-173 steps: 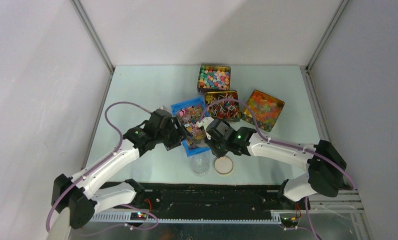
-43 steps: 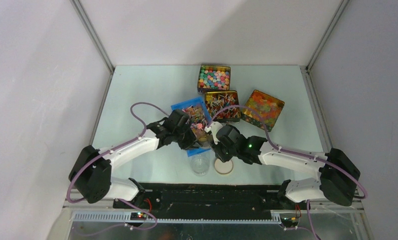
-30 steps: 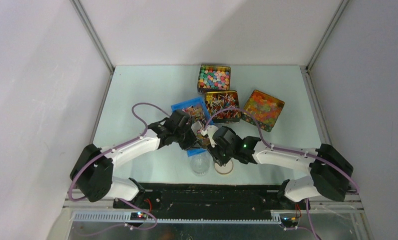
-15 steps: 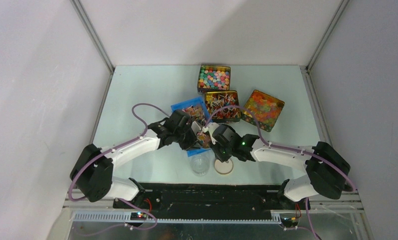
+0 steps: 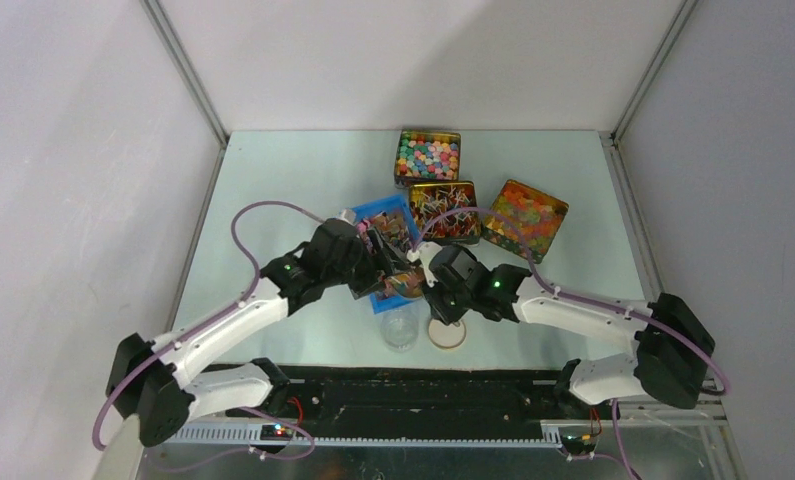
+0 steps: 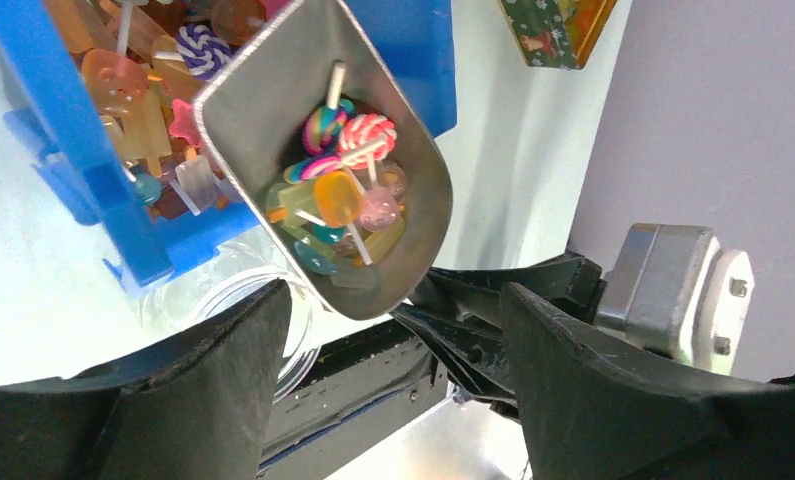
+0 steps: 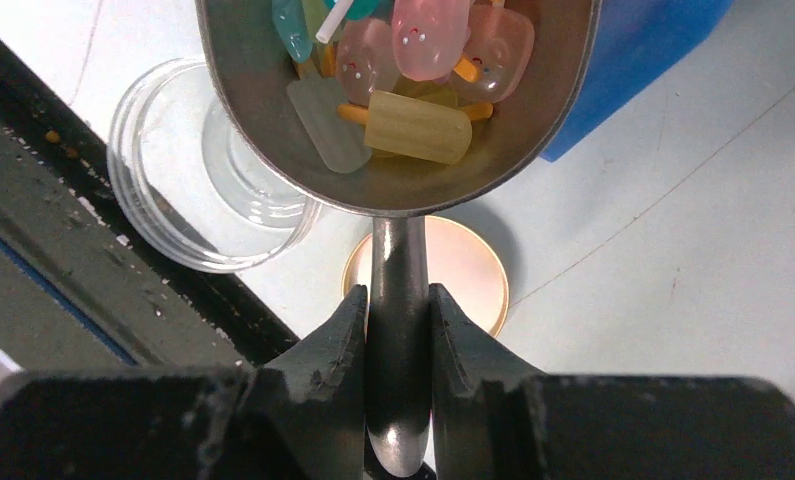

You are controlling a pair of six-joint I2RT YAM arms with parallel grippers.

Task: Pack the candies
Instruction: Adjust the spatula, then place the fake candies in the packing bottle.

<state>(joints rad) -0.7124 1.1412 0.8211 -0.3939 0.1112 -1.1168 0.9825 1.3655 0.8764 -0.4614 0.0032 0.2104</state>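
Observation:
The candies are small lollipops and ice-pop shapes on sticks. Many lie in the blue bin [image 5: 369, 214], which also shows in the left wrist view [image 6: 63, 130]. My right gripper [image 7: 398, 305] is shut on the handle of a metal scoop [image 7: 393, 175] loaded with candies [image 7: 418, 125]. The scoop [image 5: 405, 283] hangs at the bin's near edge, just short of the clear jar [image 5: 400, 326]. The jar also shows in the right wrist view [image 7: 163, 170]. My left gripper [image 6: 393, 330] is open and empty, over the bin and facing the scoop [image 6: 413, 170].
The jar's round lid [image 5: 447, 331] lies on the table right of the jar. Three tins stand at the back: pastel balls [image 5: 427, 156], more stick candies [image 5: 443, 212], and orange-yellow jellies [image 5: 525, 219]. The black rail [image 5: 423, 385] runs along the near edge.
My right gripper has kept the loaded scoop at the bin's near edge. My left gripper has opened wider over the bin.

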